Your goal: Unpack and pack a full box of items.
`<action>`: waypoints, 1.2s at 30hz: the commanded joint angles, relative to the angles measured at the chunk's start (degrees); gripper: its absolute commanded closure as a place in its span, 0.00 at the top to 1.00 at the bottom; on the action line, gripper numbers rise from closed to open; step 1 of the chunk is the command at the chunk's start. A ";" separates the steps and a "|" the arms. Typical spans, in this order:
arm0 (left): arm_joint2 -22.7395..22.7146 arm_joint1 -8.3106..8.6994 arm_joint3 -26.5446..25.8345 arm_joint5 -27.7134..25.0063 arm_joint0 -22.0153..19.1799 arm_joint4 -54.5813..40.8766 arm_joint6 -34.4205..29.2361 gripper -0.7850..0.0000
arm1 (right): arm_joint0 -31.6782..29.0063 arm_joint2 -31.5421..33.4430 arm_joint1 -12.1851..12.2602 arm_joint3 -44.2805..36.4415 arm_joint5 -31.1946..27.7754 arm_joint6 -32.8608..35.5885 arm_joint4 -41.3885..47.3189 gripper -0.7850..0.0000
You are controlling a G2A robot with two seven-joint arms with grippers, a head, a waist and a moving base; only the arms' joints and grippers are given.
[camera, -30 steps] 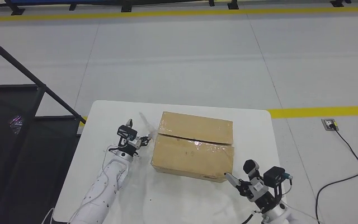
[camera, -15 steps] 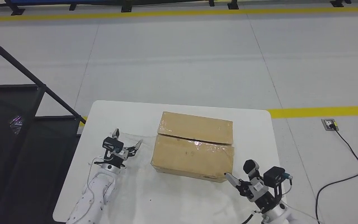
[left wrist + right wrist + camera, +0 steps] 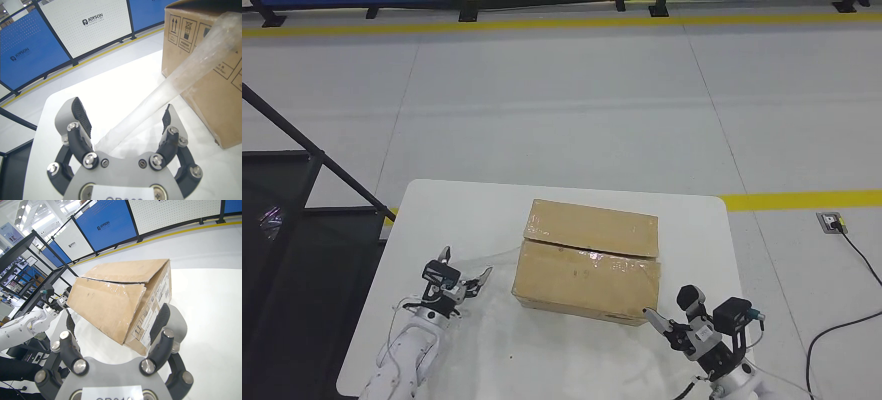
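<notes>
A brown cardboard box [image 3: 587, 260] stands at the middle of the white table [image 3: 692, 215]; its top flaps are closed, with a gap along the seam. A clear tape strip [image 3: 189, 75] runs from the box's upper edge down between my left gripper's fingers [image 3: 81, 115]. My left gripper [image 3: 456, 280] [image 3: 124, 117] is open, low over the table to the left of the box. My right gripper [image 3: 664, 326] [image 3: 115, 323] is open just off the box's near right corner [image 3: 136, 344]. The other arm [image 3: 28, 321] shows beyond the box [image 3: 113, 298].
A black metal rack [image 3: 282, 130] stands off the table's left side. The table's front edge lies close behind both arms. Bare tabletop stretches between the grippers in front of the box and to the right of it.
My left gripper has drawn back from the box's left end toward the near left of the table, and the tape strip has stretched out after it. The right arm has stayed put.
</notes>
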 commanded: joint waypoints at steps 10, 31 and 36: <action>-8.28 1.93 -12.93 -10.06 10.03 -7.07 3.75 1.00 | 6.49 3.25 0.69 9.71 -18.45 2.39 13.04 1.00; -11.61 1.83 -28.40 -10.72 18.16 -19.92 -2.44 1.00 | 30.55 -5.34 2.12 37.24 -36.30 34.84 52.35 1.00; -10.78 1.64 -29.64 -10.46 17.88 -20.67 -3.09 1.00 | 29.23 -5.94 2.93 35.43 -39.51 40.06 58.51 1.00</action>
